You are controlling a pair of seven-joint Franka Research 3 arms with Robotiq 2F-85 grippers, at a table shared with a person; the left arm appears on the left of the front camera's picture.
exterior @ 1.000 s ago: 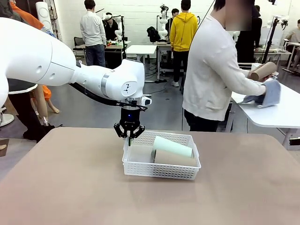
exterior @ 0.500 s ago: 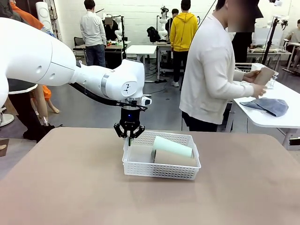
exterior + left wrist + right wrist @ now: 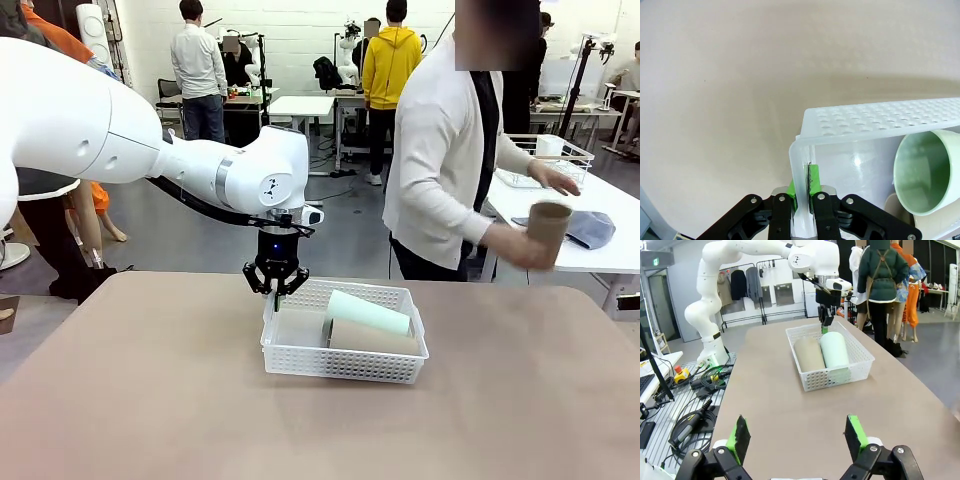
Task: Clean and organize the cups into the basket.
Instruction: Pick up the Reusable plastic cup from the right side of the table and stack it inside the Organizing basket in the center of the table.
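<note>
Table (image 3: 150, 400) tan, shared | L gripper (image 3: 273, 296) clamped on basket (image 3: 345, 366) left rim | R gripper (image 3: 797, 437) wide open, empty | person's cup (image 3: 547, 232) near-upright, far right, nearer R arm.

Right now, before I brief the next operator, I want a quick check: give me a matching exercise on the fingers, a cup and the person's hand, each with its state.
1 left fingers
2 right fingers
3 mint green cup
4 person's hand

a open, holding nothing
b lying in the basket
c holding a tan cup
d shut on the basket's wall

Pairs: 1-d, 2-a, 3-b, 4-c
</note>
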